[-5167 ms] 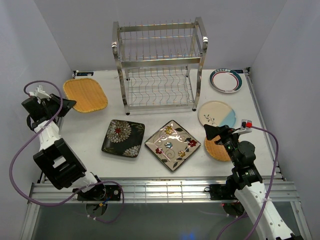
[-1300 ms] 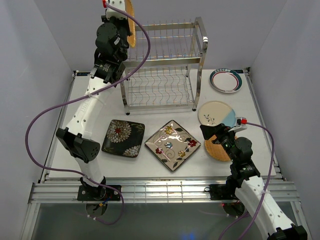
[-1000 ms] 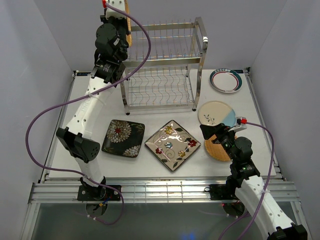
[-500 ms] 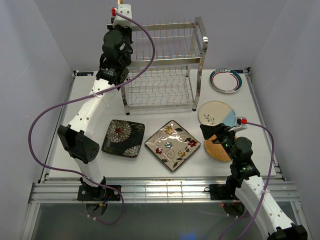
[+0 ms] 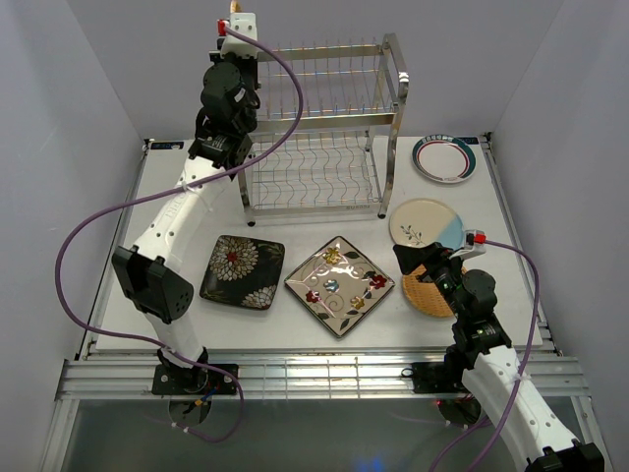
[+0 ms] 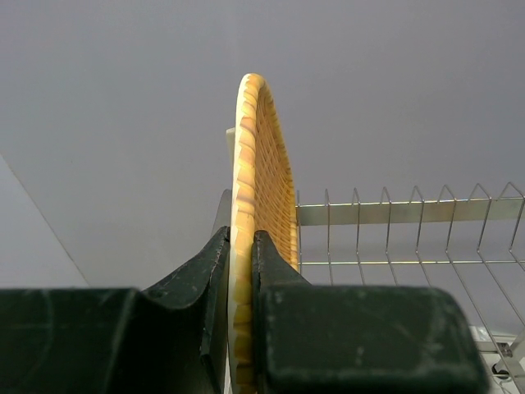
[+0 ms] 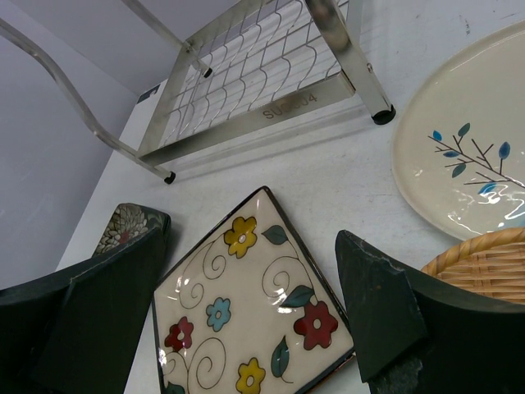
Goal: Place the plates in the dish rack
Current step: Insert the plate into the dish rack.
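Note:
My left gripper (image 6: 240,238) is shut on the rim of a woven orange-tan plate (image 6: 261,156), holding it upright on edge. In the top view it (image 5: 239,22) is raised at the top left corner of the dish rack (image 5: 314,123), and the plate is almost out of frame. The rack's top-tier wires (image 6: 394,215) are just right of the plate. My right gripper (image 7: 250,246) is open and empty, above the table just right of the cream floral square plate (image 7: 246,320), beside the second woven plate (image 5: 425,295).
A black square flowered plate (image 5: 242,270) lies left of the cream floral plate (image 5: 339,285). The cream-blue round plate (image 5: 428,224) lies right of the rack, the teal-rimmed plate (image 5: 444,157) at the back right. The rack's shelves hold no plates.
My left arm has moved right and up toward the rack's top left corner, carrying the woven plate nearly out of the top view. The right arm has not moved.

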Robot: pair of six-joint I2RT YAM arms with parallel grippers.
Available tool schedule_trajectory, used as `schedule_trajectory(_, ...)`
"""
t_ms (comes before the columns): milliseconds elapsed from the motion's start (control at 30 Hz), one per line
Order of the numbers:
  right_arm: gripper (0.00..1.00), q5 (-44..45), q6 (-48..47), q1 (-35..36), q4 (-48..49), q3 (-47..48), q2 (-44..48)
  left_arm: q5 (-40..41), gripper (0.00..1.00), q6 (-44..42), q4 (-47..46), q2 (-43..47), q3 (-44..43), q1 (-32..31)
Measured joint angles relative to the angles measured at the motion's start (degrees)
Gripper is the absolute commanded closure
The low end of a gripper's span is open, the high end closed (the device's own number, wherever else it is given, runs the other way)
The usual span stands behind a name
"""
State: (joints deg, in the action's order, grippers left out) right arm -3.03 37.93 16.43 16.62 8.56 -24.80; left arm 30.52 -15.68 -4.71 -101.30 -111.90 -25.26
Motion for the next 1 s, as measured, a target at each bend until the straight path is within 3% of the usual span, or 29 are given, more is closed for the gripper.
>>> schedule_trajectory(267, 0.10, 0.00, -0.02, 0.00, 0.00, 0.00, 0.00, -0.11, 0.74, 0.70, -0.13, 1.68, 1.97, 0.26)
schedule_trajectory(433, 0.10, 0.00, -0.02, 0.00, 0.00, 0.00, 0.02, -0.11, 0.71, 0.98, -0.50, 3.10, 2.67, 0.68)
schedule_trajectory(633, 0.10, 0.00, -0.02, 0.00, 0.00, 0.00, 0.02, -0.55, 0.56, 1.57, -1.97, 5.79, 2.78, 0.94)
schedule_trajectory(800, 0.10, 0.00, -0.02, 0.00, 0.00, 0.00, 0.07, -0.81, 0.51, 1.79, -2.97, 6.47, 2.78, 0.94)
schedule_trajectory(1000, 0.10, -0.02, -0.02, 0.00, -0.02, 0.00, 0.09, -1.20, 0.25, 2.05, -1.51, 6.47, 2.34, 0.94)
